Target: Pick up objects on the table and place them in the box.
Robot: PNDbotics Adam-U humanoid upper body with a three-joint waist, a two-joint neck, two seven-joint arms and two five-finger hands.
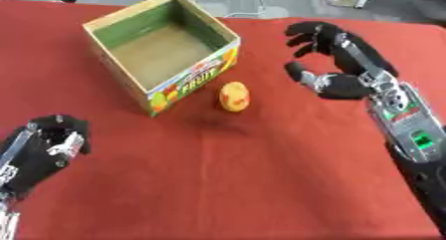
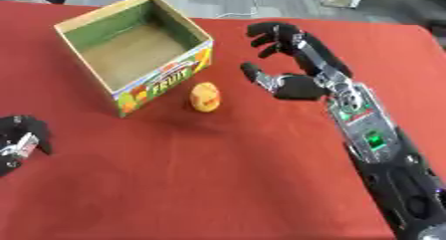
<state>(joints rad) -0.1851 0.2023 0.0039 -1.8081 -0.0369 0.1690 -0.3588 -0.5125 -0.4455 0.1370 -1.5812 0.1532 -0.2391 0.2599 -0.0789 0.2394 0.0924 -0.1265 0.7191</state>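
Fruit [image 1: 233,96]: set on counter [image 1: 261,184] just beside box [image 1: 118,22], at its 5 o'clock. Right robot hand [image 1: 335,82]: spread, empty, at fruit's 3 o'clock. Step judged: approach; closing round fruit needed next.

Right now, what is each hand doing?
Left hand: fingers curled, holding nothing.
Right hand: open, holding nothing.
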